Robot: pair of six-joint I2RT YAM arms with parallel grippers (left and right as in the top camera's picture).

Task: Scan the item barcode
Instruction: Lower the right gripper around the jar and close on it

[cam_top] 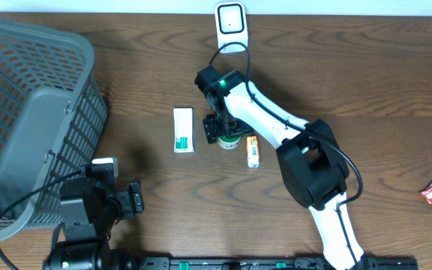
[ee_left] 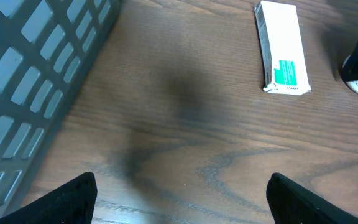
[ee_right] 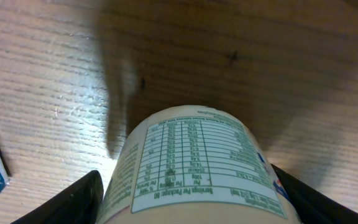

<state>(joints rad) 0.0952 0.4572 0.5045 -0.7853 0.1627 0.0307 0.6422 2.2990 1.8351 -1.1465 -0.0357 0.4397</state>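
One basket (cam_top: 82, 118), labelled tub (ee_right: 191, 158) — straddled by right gripper (ee_right: 192, 200)

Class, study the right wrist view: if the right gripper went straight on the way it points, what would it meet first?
Most likely the white labelled container, which sits between the right gripper's open jaws; the wooden table lies behind it. How near is unclear.
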